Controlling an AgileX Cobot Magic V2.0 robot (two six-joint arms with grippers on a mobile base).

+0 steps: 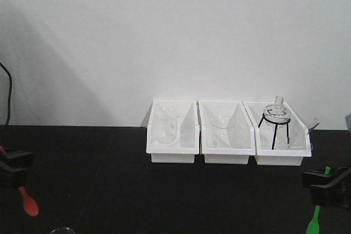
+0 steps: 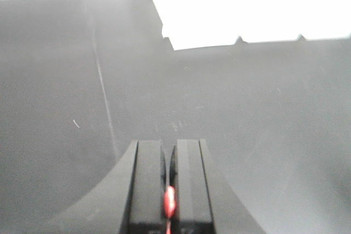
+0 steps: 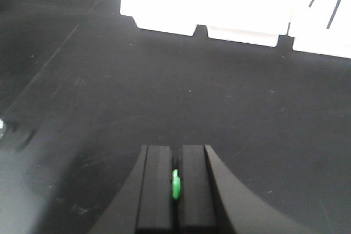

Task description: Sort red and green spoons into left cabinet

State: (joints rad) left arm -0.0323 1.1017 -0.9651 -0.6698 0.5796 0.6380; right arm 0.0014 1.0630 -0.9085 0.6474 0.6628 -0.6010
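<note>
My left gripper (image 1: 12, 169) at the left edge of the front view is shut on the red spoon (image 1: 28, 203), whose bowl hangs down below the jaws. In the left wrist view the red spoon (image 2: 170, 201) shows pinched between the black fingers (image 2: 149, 184). At the right edge, my right gripper (image 1: 328, 182) is shut on the green spoon (image 1: 314, 222), which also hangs bowl-down. The green spoon (image 3: 175, 184) sits clamped between the fingers (image 3: 158, 190) in the right wrist view. The left cabinet is out of view.
Three white plastic bins stand in a row on the black table (image 1: 164, 195): the left one (image 1: 173, 152) holds a glass beaker, the middle one (image 1: 226, 154) a small glass, the right one (image 1: 299, 154) a flask on a black stand. A white wall rises behind.
</note>
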